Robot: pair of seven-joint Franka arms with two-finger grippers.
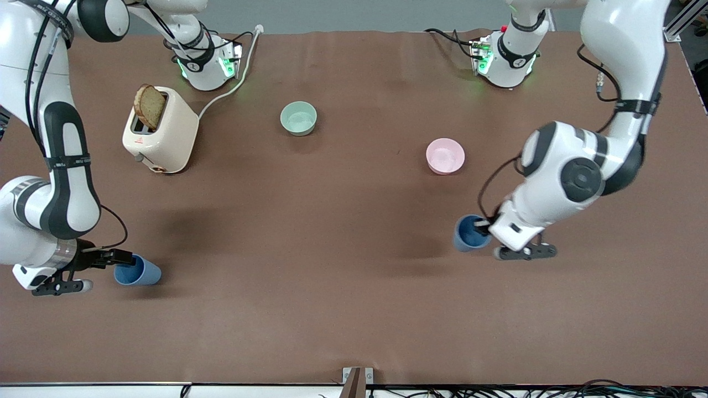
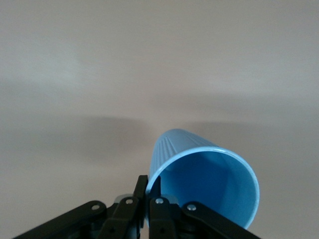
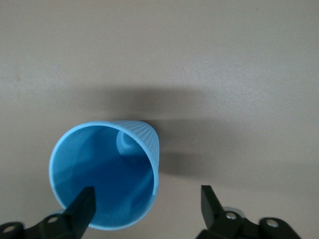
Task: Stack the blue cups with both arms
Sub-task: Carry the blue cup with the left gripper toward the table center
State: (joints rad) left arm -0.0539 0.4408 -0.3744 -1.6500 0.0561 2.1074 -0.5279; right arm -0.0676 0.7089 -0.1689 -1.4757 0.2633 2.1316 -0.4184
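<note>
Blue cup (image 2: 204, 184) is pinched by its rim in my left gripper (image 2: 148, 199), ready to carry, while my right gripper (image 3: 149, 206) straddles the other cup's (image 3: 107, 174) wall, fingers spread.

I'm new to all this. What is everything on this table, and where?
left-end matte-blue plastic tumbler: one, blue, left arm's end, nearer the camera than the pink bowl.
right-end matte-blue plastic tumbler: one, blue, right arm's end, nearer the camera than the toaster.
round bowl: one, pale green, mid-table.
round bowl: one, pink, toward the left arm's end.
boxy toaster: one, cream, right arm's end.
bread slice: one, brown, in the toaster's slot.
left gripper: one, black, shut on the left-end tumbler's rim.
right gripper: one, black, open astride the right-end tumbler's wall.
</note>
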